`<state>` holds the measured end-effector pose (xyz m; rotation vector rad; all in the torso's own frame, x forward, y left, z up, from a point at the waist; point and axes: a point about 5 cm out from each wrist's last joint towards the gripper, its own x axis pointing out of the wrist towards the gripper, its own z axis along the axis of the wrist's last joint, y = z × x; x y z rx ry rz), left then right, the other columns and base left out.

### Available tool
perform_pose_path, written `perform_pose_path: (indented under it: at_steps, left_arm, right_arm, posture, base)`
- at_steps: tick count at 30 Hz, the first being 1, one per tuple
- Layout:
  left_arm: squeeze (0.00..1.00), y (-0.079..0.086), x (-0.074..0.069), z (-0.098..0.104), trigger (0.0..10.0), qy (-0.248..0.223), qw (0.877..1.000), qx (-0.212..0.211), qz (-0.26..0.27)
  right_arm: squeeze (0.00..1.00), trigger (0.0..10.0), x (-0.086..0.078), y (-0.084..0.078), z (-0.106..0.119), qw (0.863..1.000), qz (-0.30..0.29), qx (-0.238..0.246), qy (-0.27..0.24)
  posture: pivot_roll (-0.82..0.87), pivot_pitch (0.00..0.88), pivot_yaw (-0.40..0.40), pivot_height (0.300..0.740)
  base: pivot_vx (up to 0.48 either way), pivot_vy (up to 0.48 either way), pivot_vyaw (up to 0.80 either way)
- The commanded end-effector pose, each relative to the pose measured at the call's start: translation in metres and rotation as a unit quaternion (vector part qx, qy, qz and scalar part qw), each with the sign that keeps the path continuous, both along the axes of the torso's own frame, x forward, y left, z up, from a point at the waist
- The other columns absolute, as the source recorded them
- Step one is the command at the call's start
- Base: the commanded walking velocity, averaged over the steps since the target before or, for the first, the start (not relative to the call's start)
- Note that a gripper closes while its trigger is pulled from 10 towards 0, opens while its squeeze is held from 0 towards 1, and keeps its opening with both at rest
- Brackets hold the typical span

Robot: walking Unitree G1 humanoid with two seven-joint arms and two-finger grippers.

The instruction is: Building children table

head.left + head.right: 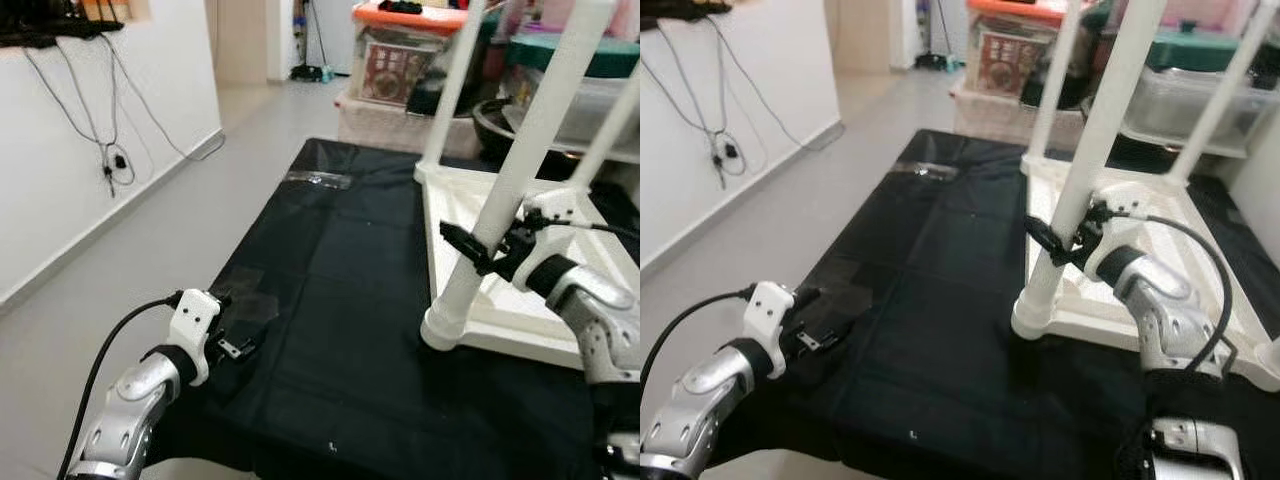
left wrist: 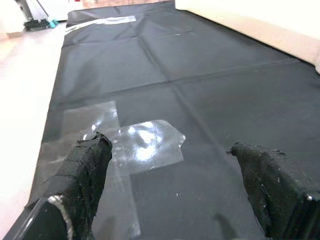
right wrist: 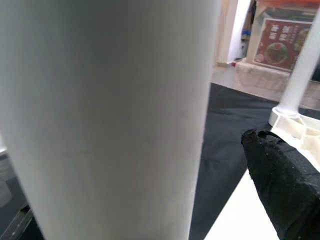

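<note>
Nearest the camera, the left gripper (image 1: 232, 335) is held low over the near left part of the black sheet (image 1: 340, 300), its two fingers (image 2: 82, 172) spread wide apart and holding nothing; a patch of clear tape (image 2: 145, 145) is seen on the sheet between them. Further in, the white children's table (image 1: 520, 290) is laid upside down on the right part of the sheet, its legs pointing upward. Its nearest leg (image 1: 510, 190) is seated in the near corner socket (image 1: 445, 325) and is tilted away toward the upper right. This leg is straddled at mid-height by the right gripper (image 1: 1065, 238), with one finger (image 3: 285, 185) seen beside the tube; whether the fingers press on the leg cannot be told. A second leg (image 1: 452, 85) is seen at the far corner. Beyond the sheet, storage boxes (image 1: 400, 70) are stacked on the floor, and cables (image 1: 105, 150) are hung on the left wall.
</note>
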<state>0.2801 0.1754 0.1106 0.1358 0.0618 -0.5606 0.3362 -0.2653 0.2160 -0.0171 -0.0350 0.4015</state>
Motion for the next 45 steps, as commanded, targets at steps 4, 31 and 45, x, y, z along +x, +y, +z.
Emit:
perform_pose_path:
  at_steps: [4,31,45]
  left_arm:
    - [0.0,0.002,-0.001,0.0,10.0,-0.002,1.0,0.003,-0.002]
    - [0.0,0.002,-0.005,-0.006,10.0,0.009,1.0,0.002,-0.007]
    - [0.0,-0.002,0.0,-0.005,10.0,0.006,1.0,0.001,-0.004]
  right_arm:
    - [0.0,4.4,0.004,-0.014,0.008,1.0,0.022,-0.007,-0.014]
    - [0.0,0.0,-0.011,0.004,-0.069,0.939,-0.331,-0.017,0.091]
    - [0.0,10.0,-0.012,0.093,-0.081,0.909,-0.386,0.074,0.142]
  posture:
    - [0.11,0.0,-0.094,0.74]
    - [0.1,0.0,-0.096,0.74]
    - [0.09,0.0,-0.101,0.74]
  base:
    - [0.0,0.0,0.0]
    - [0.0,0.0,0.0]
    - [0.0,0.0,0.0]
